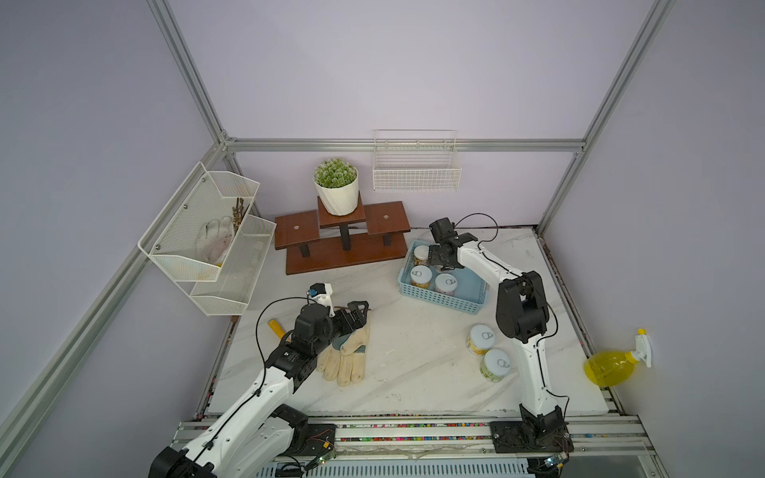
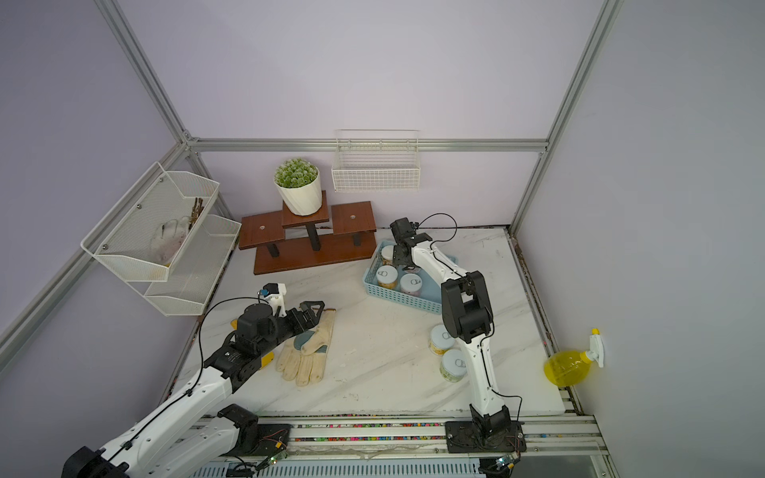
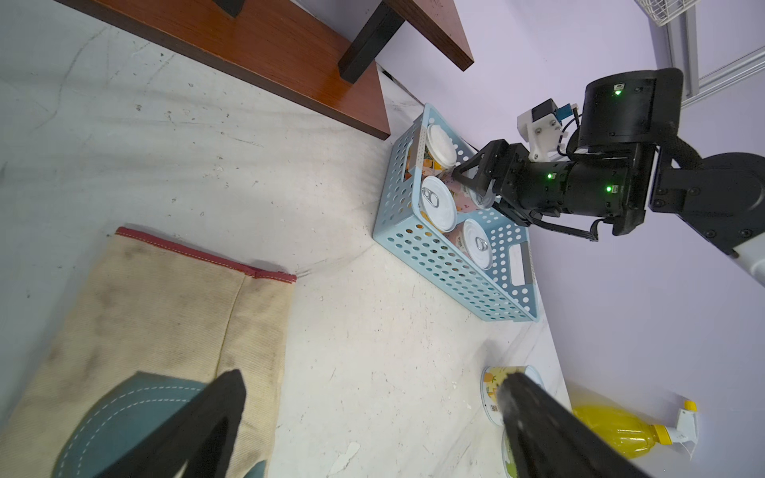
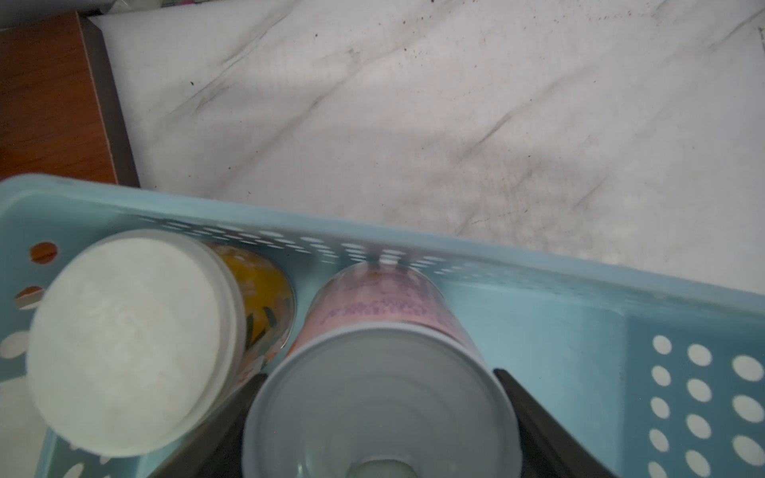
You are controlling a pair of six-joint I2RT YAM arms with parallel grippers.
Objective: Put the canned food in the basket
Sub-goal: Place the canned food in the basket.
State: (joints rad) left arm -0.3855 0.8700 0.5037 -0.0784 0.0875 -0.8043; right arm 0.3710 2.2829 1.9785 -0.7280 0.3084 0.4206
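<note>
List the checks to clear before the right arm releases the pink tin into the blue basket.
1. Right end effector shut on pink tin: ok.
2. Pink tin inside blue basket walls: ok.
3. Pink tin seated on basket floor: cannot tell.
4. Finger clearance from white-topped tin: cannot tell.
5. Left end effector open above glove, away from basket: ok.
6. All tins loaded: not ok, two tins on the table.

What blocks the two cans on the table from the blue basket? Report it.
Nothing visible. Bare table lies between the farther loose can, the nearer loose can and the basket. The right gripper is inside the basket, shut on a pink-labelled can, so it must let go first.
</note>
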